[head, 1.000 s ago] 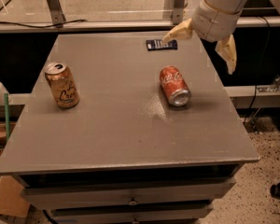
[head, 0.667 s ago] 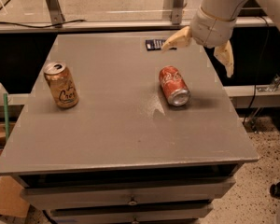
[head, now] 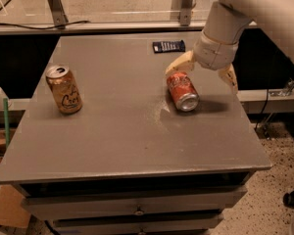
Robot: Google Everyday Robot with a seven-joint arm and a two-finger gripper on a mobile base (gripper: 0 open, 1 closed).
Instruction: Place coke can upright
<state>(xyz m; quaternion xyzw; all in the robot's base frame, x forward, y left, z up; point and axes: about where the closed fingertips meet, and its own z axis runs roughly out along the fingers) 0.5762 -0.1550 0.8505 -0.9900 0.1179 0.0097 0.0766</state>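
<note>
The red coke can [head: 182, 90] lies on its side on the grey table [head: 127, 131], right of centre, its silver end facing the front. My gripper [head: 204, 73] hangs just above and behind the can, open, with one tan finger [head: 179, 63] at the can's far left end and the other finger [head: 230, 77] out to its right. It holds nothing.
A tan-gold can [head: 63, 89] with dark lettering stands upright at the table's left. A small dark packet [head: 168, 46] lies at the back near the far edge. A glass railing runs behind the table. Drawers sit below the front edge.
The gripper has come down and toward the front, from above the dark packet to just over the coke can. The cans have not moved.
</note>
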